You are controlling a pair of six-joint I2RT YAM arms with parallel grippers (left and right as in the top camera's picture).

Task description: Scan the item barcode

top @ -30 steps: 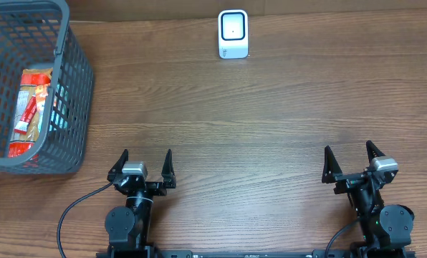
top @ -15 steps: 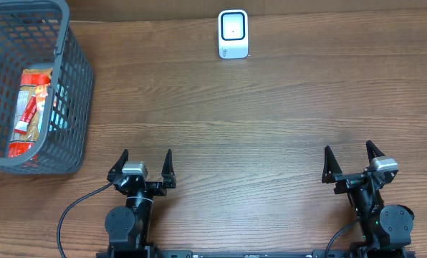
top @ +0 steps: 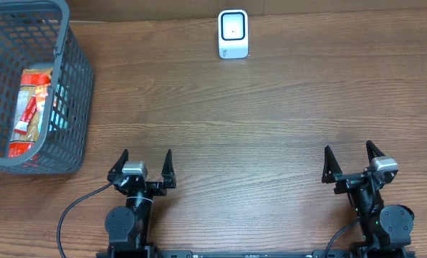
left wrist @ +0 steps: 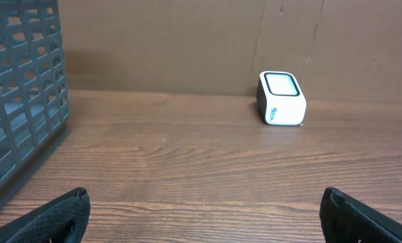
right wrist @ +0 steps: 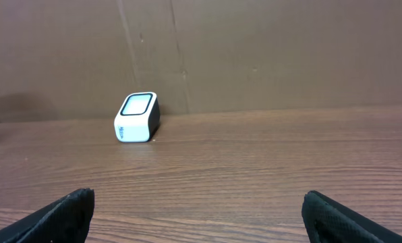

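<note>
Overhead, red packet (top: 29, 111) lies lengthwise near-to-far inside basket (top: 76, 107).

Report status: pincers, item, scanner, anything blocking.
Open and empty: left pincer, right pincer, at near edge. Item, a snack packet, lies in basket, far left. Far edge: scanner. Basket wall stands between left pincer and packet.

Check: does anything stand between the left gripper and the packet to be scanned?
Yes. The red packet lies inside the grey mesh basket, whose side wall stands between it and the open left gripper. From the basket to the white scanner, nothing visible blocks the way.
</note>
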